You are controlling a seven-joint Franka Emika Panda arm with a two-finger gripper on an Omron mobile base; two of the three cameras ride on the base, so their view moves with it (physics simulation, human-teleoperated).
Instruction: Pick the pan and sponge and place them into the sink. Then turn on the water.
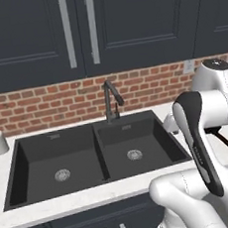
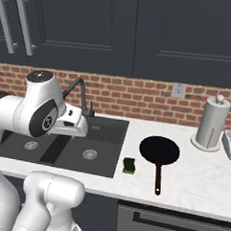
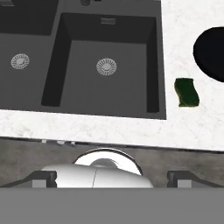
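Pan and sponge are lying on the counter, right of the sink, both not yet picked.

The pan is probably stiff, rather heavy and unbalanced; its thin handle, pointing toward the front edge, looks like the best place for gripping, though it may rotate there. The sponge, sitting just beside the sink rim, seems light and soft, easy to squeeze across its narrow sides. The gripper is hanging above the sink's front edge, with fingers standing wide apart, holding and touching nothing.

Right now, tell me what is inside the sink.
Both basins of the sink hold just a silver drain each. The robot's arm hides part of the right basin in the right base view.
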